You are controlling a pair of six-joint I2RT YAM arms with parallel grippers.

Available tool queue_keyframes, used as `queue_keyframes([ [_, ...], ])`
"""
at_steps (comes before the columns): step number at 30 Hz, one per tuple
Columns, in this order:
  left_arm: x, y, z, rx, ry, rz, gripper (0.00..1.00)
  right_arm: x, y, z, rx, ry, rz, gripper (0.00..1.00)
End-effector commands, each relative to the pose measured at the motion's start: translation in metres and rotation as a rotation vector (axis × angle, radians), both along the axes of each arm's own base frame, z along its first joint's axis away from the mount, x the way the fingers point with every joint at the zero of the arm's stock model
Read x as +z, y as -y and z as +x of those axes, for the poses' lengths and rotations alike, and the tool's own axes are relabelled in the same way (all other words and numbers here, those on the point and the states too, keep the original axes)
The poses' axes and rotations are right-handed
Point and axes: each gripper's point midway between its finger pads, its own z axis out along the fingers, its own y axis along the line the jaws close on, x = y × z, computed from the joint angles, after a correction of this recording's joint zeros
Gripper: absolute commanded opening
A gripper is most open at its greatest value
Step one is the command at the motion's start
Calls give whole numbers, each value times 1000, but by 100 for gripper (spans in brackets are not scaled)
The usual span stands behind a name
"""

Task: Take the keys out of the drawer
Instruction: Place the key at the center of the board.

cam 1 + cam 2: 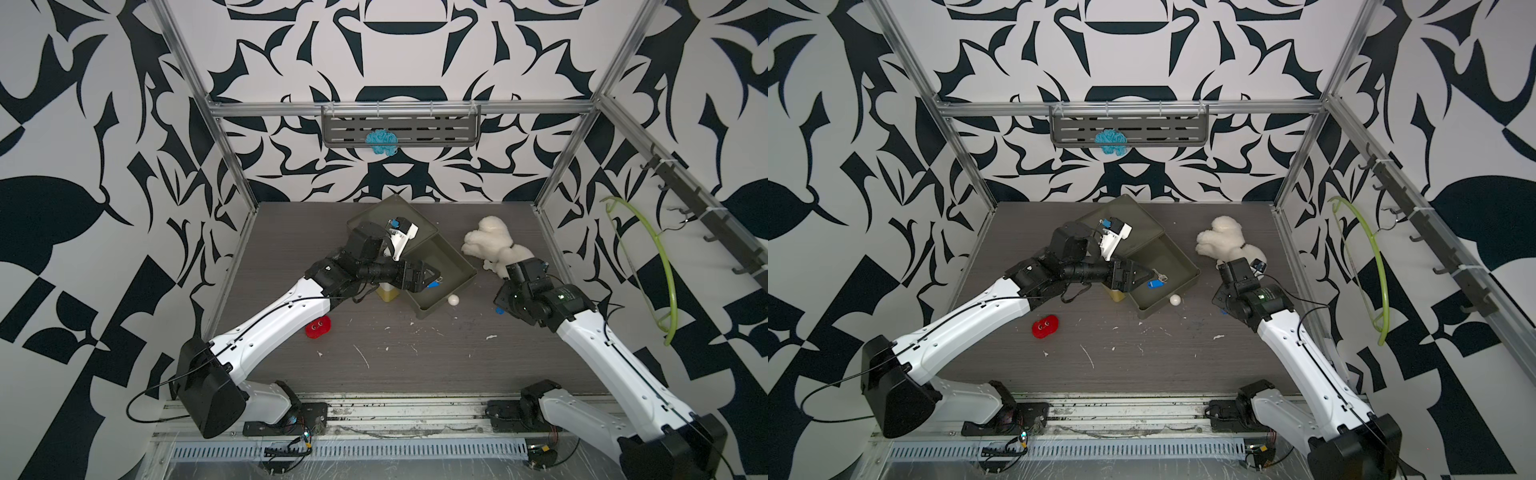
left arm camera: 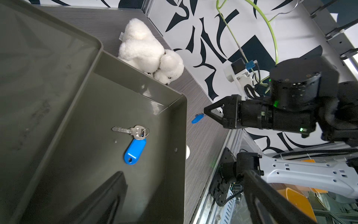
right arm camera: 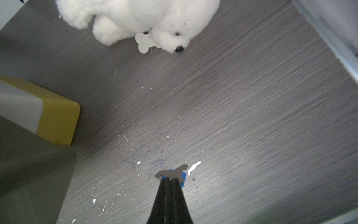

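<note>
- Although the grey table (image 1: 407, 365) offered bare room to the right of the drawer, the white plush dog (image 1: 494, 245) lay near that patch, so a careless set-down could have ended against it.
- The olive drawer (image 2: 180, 135) stood open, with raised walls around its floor. A gripper dragged sideways could have caught a wall and shoved the whole unit.
- The left gripper (image 1: 1148, 277) hung over the drawer with its jaws spread wide and nothing between them, aimed toward the drawer keys.
- The right gripper (image 3: 170, 179) was pressed together on the held keys (image 3: 171, 173) — metal and blue tag at its very tips. It was outside the drawer and low over the table, and whether the tag touched the wood could not be told. So shallow a pinch looked liable to slip.
- The drawer keys (image 2: 135, 142), on a ring with a blue tag, lay flat on the drawer floor, apart from every wall. Flat metal on smooth plastic would likely skate away from closing fingers, or only the tag would be caught and the keys would swing loose.
- A small white ball (image 1: 453, 300) sat just beside the drawer's front wall — one nudge would have sent it rolling.
</note>
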Motion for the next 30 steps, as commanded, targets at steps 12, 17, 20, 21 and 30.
queue_keyframes([
  [12, 7, 22, 8, -52, 61, 63, 99, -55, -2, 19, -32, -69, 151, 0],
  [17, -1, 27, 9, -75, 49, 66, 99, -67, -3, 17, -49, -98, 199, 0],
  [20, -5, 29, 10, -81, 44, 68, 99, -71, -2, 16, -60, -102, 220, 0],
  [21, -7, 30, 10, -82, 42, 71, 99, -72, -1, 16, -64, -105, 225, 0],
  [30, -15, 36, 14, -91, 19, 74, 99, -81, 15, 22, -92, -128, 236, 0],
])
